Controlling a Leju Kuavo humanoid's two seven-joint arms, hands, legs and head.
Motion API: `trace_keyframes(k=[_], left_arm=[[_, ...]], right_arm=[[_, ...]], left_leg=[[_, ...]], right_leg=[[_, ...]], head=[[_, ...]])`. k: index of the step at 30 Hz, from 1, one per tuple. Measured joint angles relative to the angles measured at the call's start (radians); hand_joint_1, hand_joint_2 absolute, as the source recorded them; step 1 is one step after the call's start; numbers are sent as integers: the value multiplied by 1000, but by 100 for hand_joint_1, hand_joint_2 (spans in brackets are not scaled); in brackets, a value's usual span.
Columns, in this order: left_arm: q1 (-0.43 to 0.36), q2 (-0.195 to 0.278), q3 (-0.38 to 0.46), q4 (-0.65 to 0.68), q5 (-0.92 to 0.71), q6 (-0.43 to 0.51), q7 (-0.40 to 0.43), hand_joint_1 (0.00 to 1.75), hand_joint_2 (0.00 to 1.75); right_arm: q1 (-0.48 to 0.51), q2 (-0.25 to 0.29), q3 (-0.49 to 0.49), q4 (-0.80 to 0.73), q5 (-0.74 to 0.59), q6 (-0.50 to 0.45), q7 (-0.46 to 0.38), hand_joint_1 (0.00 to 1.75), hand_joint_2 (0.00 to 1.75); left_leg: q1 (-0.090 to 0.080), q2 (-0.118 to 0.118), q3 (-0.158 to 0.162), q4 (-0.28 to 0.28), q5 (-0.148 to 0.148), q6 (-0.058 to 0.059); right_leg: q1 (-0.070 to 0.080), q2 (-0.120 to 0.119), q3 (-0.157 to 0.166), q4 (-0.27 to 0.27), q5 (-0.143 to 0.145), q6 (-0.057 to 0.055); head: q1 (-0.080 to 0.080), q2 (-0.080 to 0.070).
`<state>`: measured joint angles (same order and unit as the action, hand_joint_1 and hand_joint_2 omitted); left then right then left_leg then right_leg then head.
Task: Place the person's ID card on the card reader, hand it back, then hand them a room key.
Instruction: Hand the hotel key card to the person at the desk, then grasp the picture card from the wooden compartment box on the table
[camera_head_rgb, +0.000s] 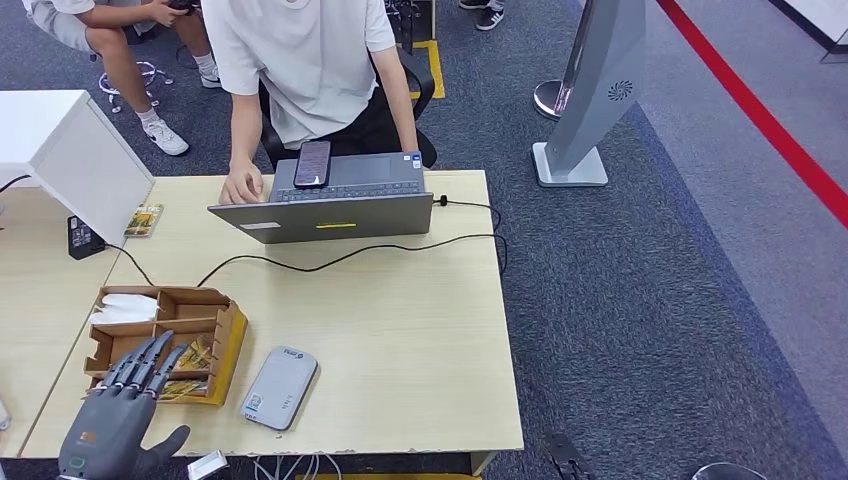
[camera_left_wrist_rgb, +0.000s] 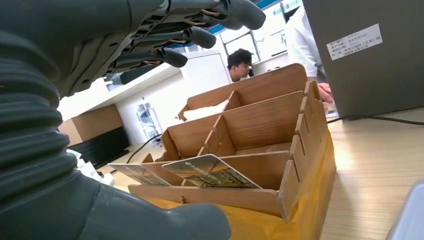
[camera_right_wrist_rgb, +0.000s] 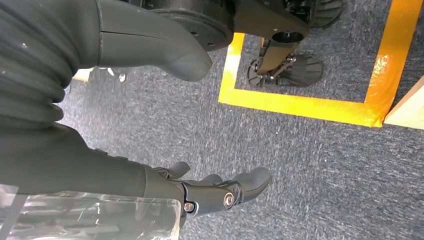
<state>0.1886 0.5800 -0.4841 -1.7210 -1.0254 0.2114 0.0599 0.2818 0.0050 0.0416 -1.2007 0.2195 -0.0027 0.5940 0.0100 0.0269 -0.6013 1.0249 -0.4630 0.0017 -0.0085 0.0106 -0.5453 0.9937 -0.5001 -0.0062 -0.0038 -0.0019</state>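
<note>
The left hand (camera_head_rgb: 122, 418) hovers at the near table (camera_head_rgb: 400, 340) edge, fingers apart, empty, just before the wooden organizer (camera_head_rgb: 165, 340) holding picture cards (camera_left_wrist_rgb: 210, 172). Beside it lies the grey card reader (camera_head_rgb: 280, 388). Farther stands a laptop (camera_head_rgb: 330, 205) with a phone (camera_head_rgb: 312, 163), and a person (camera_head_rgb: 310, 70). The right hand (camera_right_wrist_rgb: 150, 165) hangs over carpet (camera_right_wrist_rgb: 310, 165), fingers loosely apart.

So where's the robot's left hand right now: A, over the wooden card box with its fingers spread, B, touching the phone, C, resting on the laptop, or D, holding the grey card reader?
A: the left hand is above the near end of the wooden card box with its fingers apart and nothing in it; the card reader lies untouched beside the box.
</note>
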Motion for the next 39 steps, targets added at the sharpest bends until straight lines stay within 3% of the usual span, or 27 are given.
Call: trace_keyframes(k=[25, 39], left_arm=[[0, -6, 4, 26, -14, 3, 76, 0, 175], [-30, -48, 9, 69, -16, -6, 83, 0, 175]], right_arm=[[59, -44, 12, -72, -43, -17, 23, 0, 175], [69, -59, 39, -92, -60, -22, 38, 0, 175]], left_leg=[[0, -1, 0, 0, 0, 0], [-1, -1, 0, 0, 0, 0]], right_leg=[[0, 0, 0, 0, 0, 0], [-1, -1, 0, 0, 0, 0]], head=[[0, 0], [0, 0]])
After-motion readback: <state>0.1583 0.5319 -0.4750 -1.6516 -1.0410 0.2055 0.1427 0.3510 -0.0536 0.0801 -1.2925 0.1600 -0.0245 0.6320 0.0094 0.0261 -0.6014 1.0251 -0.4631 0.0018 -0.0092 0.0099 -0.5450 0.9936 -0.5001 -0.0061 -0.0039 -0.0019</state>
